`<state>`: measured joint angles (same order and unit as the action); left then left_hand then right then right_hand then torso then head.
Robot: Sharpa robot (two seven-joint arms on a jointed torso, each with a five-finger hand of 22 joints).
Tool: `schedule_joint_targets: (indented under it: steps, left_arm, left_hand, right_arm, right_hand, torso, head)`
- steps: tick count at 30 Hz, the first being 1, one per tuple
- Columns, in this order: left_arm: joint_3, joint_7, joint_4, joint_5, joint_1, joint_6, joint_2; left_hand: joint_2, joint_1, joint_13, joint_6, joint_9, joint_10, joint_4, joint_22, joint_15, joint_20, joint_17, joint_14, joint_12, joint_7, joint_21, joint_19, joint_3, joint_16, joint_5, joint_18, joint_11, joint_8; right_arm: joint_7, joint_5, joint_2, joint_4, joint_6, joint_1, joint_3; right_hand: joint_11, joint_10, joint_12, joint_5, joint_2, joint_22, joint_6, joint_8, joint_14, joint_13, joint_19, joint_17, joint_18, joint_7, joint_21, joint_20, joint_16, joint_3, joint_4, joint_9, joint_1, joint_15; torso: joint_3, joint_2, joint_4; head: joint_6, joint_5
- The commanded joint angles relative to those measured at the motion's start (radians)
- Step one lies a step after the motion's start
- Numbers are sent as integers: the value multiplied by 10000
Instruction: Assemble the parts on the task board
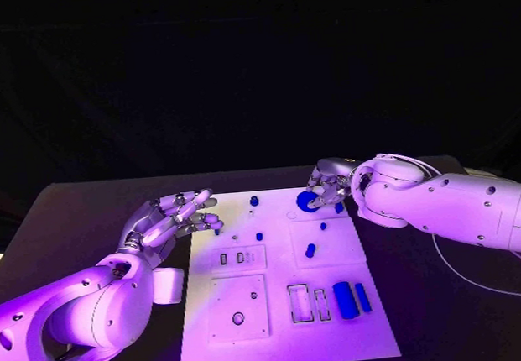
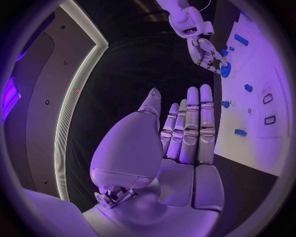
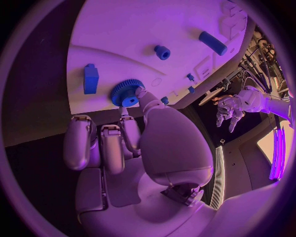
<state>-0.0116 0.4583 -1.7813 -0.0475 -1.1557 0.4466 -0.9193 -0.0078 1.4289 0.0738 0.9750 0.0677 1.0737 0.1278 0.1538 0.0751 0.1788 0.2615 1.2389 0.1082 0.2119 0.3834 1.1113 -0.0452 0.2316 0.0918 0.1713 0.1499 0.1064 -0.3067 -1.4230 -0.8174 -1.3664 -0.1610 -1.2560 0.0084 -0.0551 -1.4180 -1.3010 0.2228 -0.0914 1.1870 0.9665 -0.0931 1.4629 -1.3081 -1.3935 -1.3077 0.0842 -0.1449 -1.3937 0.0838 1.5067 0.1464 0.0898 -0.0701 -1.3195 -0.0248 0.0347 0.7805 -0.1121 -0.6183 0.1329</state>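
The right hand [image 1: 324, 186] is seen at the far edge of the task board [image 1: 286, 347], its fingers closed around a blue toothed gear [image 3: 126, 92], which is pinched between a fingertip and the thumb just above the white surface (whether the gear already touches the board cannot be told). Just beside that hand, a small blue block [image 3: 91, 78] stands on the board, and a short blue cylinder [image 3: 162, 52] lies a little further out. Further from it still, toward the robot, a row of long blue bars [image 1: 346, 299] is set beside the rectangular slots. The left hand [image 1: 173, 219] is held open over the board's opposite edge, fingers straight and close together and nothing in its grasp. The gear is judged liable to be set down tilted or off its seat, since the grip is taken at its rim; the nearby block could also be knocked by the curled fingers.
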Motion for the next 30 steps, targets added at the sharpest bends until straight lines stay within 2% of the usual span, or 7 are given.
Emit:
schedule_joint_targets:
  steps: [1,3,6,11,18,25,30]
  left_arm:
    - [7,40,-6,-9,-10,-214,23]
    - [7,39,-5,-9,-10,-217,23]
    - [7,37,-6,-9,-10,-219,22]
    - [7,32,-6,-9,-10,-224,23]
    - [7,30,-1,-9,-8,-230,27]
    - [7,29,-8,-9,-8,-240,39]
    - [7,20,-15,-9,-8,-250,44]
  left_hand:
    - [80,42,-14,-69,-11,-84,-77,15,40,6,9,-6,-43,-15,58,-28,9,-66,-5,90,-18,-67]
    - [80,42,-14,-69,-11,-84,-77,15,40,6,9,-6,-43,-15,58,-28,9,-66,-5,90,-18,-67]
    - [80,42,-14,-69,-11,-84,-77,15,40,6,9,-6,-43,-15,58,-28,9,-66,-5,90,-18,-67]
    - [93,57,-16,-83,-12,-99,-92,16,41,7,24,-14,-56,-16,59,-36,12,-75,-4,90,-15,-78]
    - [107,71,-20,-103,-13,-123,-110,16,46,10,41,-28,-75,-11,59,-49,13,-89,-3,90,-10,-93]
    - [107,71,-20,-103,-13,-123,-110,16,46,10,41,-28,-75,-11,59,-49,13,-89,-3,90,-10,-93]
    - [112,78,-22,-112,-13,-133,-119,16,48,12,50,-35,-84,-9,59,-55,13,-97,-3,90,-7,-99]
  right_arm:
    - [-84,-238,40,21,259,42,-20]
    - [-124,-363,50,21,114,49,-20]
    - [-195,-496,56,15,-181,57,-20]
    - [-275,-829,55,-72,-956,74,-21]
    - [-176,-1267,33,-711,-1809,109,-19]
    - [-166,-1378,181,-1395,-1966,114,-18]
    - [-204,-1434,554,-1556,-1792,113,-19]
  right_hand:
    - [18,-147,-213,50,107,48,223,-128,846,-293,-90,-1363,-93,33,-58,3,75,34,-59,-54,-35,37]
    - [76,-274,-450,-18,221,100,513,-283,850,-529,-109,-1389,-99,101,-88,-27,90,110,-88,-109,-82,-6]
    - [185,-401,-687,-564,520,237,866,-469,859,-774,-168,-1440,-122,228,-160,-97,116,386,-178,-177,-265,-93]
    - [335,-548,-932,-699,793,534,1263,-644,873,-1028,-304,-1510,-179,402,-307,-209,151,836,-467,-255,-604,-222]
    - [383,-594,-992,-511,788,803,1401,-636,881,-1123,-425,-1552,-234,443,-439,-287,172,1190,-699,-288,-600,-276]
    - [365,-582,-952,-393,721,872,1367,-549,877,-1118,-453,-1538,-248,421,-475,-287,166,1305,-668,-277,-329,-265]
    - [342,-559,-898,-335,650,892,1311,-466,874,-1093,-459,-1520,-251,393,-486,-277,159,1355,-614,-257,-108,-249]
  torso:
    - [6,0,-3]
    - [6,0,-2]
    - [6,-1,-1]
    - [6,-3,-12]
    - [4,-1,-16]
    - [20,0,-24]
    - [18,2,-34]
  head:
    - [-37,-2]
    - [-40,-2]
    - [-50,-1]
    - [-51,2]
    - [-47,-26]
    - [-39,-58]
    - [-52,-67]
